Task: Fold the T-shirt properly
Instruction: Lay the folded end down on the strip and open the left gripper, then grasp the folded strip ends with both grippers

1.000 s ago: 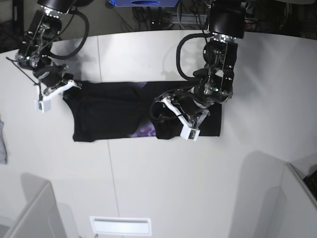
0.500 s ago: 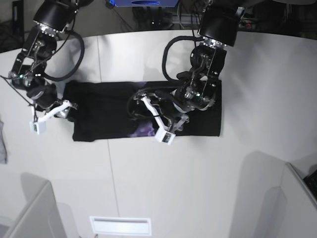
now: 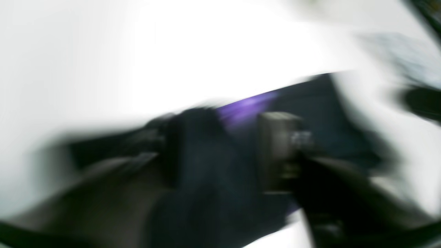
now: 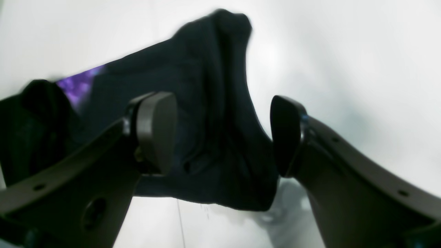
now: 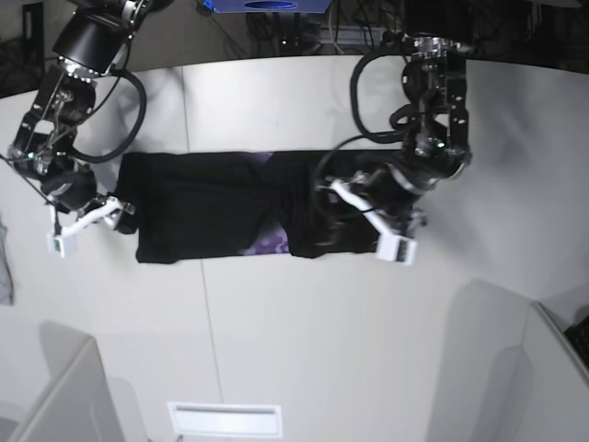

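Tabletop (image 5: pixel 304 350) — white and wide — fills the base view, and the T-shirt (image 5: pixel 202 207) is spread across its middle as a long black band, purple print showing near the lower centre. No container is seen in any view. A grey cloth scrap (image 5: pixel 5 267) lies at the far left edge. At centre right the left gripper (image 5: pixel 368 216) is set over the bunched right end of the shirt; half a second ago it was placed further left, near the print. Its wrist view is blurred, so its grip cannot be told. At the left, the right gripper (image 4: pixel 220 134) is held spread apart — the shirt's edge lying between the fingers, ungripped.
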Available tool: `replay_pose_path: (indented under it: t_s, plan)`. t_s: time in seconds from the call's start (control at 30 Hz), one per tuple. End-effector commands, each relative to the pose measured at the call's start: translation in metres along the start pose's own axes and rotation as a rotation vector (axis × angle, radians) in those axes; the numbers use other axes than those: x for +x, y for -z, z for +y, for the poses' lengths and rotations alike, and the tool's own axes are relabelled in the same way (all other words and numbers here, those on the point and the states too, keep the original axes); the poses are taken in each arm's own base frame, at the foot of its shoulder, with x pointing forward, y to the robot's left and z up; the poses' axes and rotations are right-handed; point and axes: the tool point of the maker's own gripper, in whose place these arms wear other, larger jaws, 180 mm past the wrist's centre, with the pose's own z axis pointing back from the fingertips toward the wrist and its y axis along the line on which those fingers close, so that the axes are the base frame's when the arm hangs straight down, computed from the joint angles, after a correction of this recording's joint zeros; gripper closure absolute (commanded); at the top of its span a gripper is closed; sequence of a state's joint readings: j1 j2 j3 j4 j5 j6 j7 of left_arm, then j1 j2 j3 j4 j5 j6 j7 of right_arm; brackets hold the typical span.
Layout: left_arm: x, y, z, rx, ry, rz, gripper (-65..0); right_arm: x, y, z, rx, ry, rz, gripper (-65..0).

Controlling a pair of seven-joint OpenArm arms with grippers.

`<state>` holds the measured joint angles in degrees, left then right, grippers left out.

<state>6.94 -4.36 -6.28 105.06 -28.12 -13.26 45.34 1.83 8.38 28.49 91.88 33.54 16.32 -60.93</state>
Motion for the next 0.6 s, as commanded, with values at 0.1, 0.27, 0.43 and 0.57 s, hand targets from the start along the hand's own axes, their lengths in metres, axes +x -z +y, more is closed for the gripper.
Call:
replay_pose_path:
  t_s: [0.1,0.27,0.43,0.57]
  plan:
    - [0.007,-0.043,0.084,0.206,-0.055,-0.062,0.0,0.013,0.009,-0.011,0.012,0.030,0.000,-45.6]
    - [-0.017,-0.089,0.168,0.419,-0.121,-0.024,0.0,-0.006,0.021,-0.024,0.005,0.074,0.067,-48.5]
    - [-0.049,-0.101,0.200,0.425,-0.136,0.047,0.0,-0.015,0.031,-0.025,0.016,0.107,0.103,-48.8]
    - [-0.058,-0.098,0.202,0.408,-0.141,0.036,0.0,-0.024,0.034,-0.021,0.041,0.086,0.126,-48.9]
